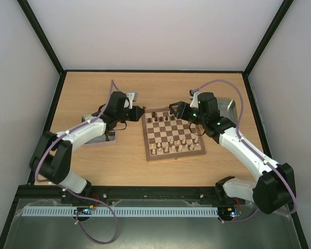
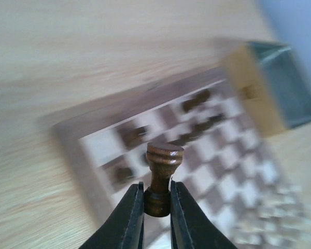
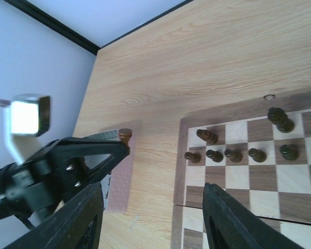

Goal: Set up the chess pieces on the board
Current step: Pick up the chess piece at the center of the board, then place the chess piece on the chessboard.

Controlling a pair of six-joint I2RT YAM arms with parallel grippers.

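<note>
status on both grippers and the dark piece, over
Left gripper shut on a dark chess piece, held left of the board. Right gripper open, empty, over its far rows. Nothing seen between piece and board.

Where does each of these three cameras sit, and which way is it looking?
Top: high behind, looking down at the table and board; left arm and right arm show.
Left wrist: on the left arm, looking past the left claw at the board; it pinches a dark chess piece.
Right wrist: on the right arm, looking across the board's corner; the open right claw shows.
Shared: right wrist also sees the left claw and piece.
</note>
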